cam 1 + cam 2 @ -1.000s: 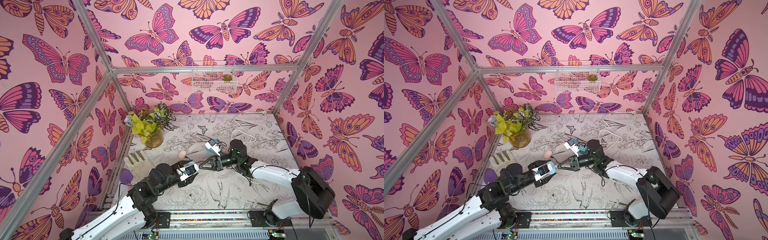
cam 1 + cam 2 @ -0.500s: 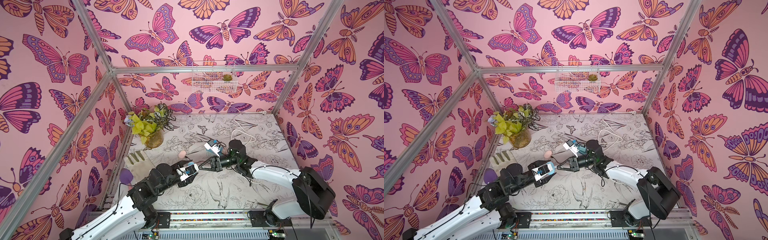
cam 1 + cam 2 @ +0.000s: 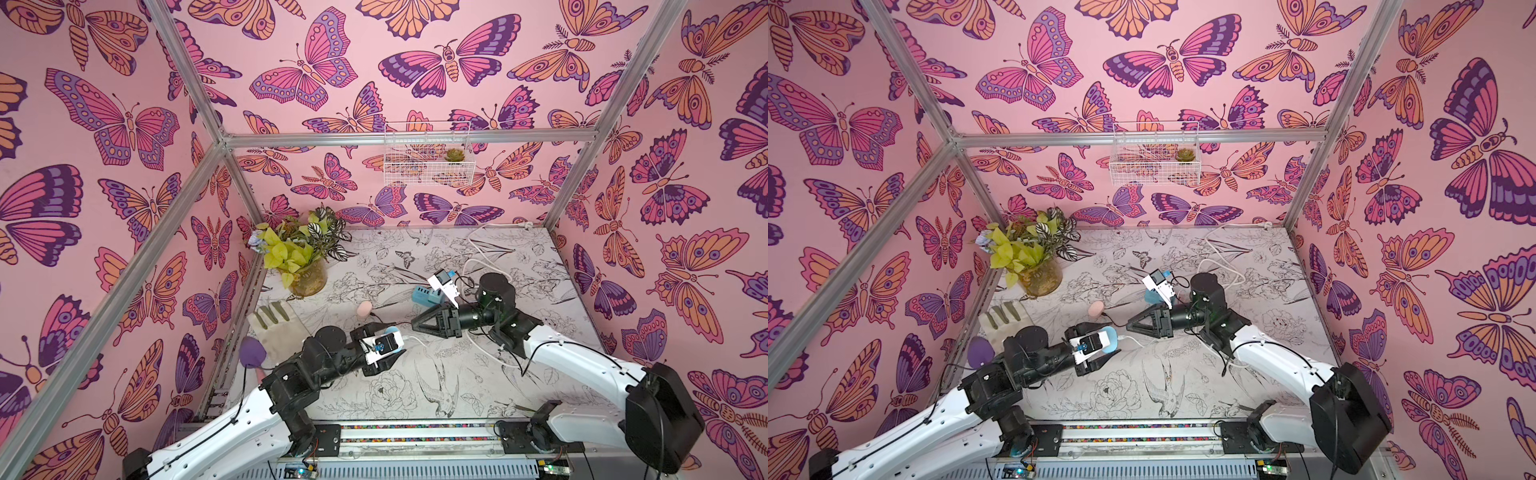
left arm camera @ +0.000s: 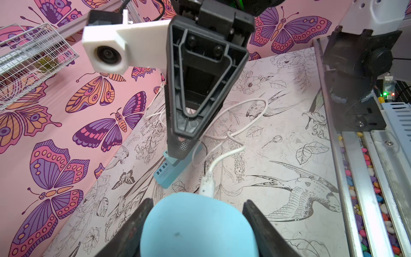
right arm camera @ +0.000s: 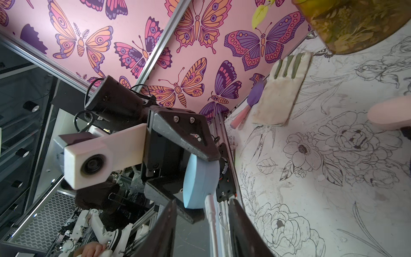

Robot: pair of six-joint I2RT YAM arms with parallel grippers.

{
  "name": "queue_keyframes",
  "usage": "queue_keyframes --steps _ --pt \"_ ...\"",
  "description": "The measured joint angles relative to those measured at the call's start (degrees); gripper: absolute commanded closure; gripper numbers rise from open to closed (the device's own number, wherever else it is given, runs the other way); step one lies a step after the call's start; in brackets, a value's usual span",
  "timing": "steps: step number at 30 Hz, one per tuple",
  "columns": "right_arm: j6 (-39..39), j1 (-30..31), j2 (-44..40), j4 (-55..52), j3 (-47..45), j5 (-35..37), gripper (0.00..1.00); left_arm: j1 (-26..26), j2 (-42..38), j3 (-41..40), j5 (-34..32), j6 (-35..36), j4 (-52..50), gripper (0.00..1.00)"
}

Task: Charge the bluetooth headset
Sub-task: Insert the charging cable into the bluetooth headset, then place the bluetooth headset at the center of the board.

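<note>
The bluetooth headset shows as a rounded light-blue body (image 3: 393, 332) (image 3: 1109, 337), held above the table between the jaws of my left gripper (image 4: 198, 201), which is shut on it. A white cable plug (image 4: 206, 185) (image 5: 210, 207) sits in the body's front edge. My right gripper (image 3: 415, 325) (image 5: 203, 202) faces it from the right. Its jaws stand open on either side of the plug, with a gap on each side. The cable (image 3: 478, 353) trails back across the table. A blue USB charger block (image 3: 426, 294) (image 4: 171, 171) lies behind the right gripper.
A pink egg-shaped thing (image 3: 365, 308) with a black lead lies behind the left gripper. A glove (image 3: 276, 328) and a purple trowel (image 3: 252, 353) lie at the left edge. A vase of plants (image 3: 307, 278) stands back left. A wire basket (image 3: 428, 153) hangs on the back wall.
The right gripper's jaws were shut on the white plug and have parted, letting go of it. The left arm stays almost where it was; the right arm has drawn back a little to the right and up.
</note>
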Motion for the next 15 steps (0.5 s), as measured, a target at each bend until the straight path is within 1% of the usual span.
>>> queue_keyframes --steps 4,8,15 --pt "-1.7 -1.4 -1.7 -3.5 0.0 1.6 0.57 0.0 0.3 0.0 -0.2 -0.2 0.2 1.0" --pt "-4.0 -1.9 -4.6 -7.4 -0.1 3.7 0.57 0.0 1.9 0.0 -2.3 -1.8 0.2 1.0" --pt "-6.4 -1.9 -10.6 -11.1 -2.0 7.3 0.57 0.0 5.0 -0.1 -9.2 -9.8 0.0 1.0"
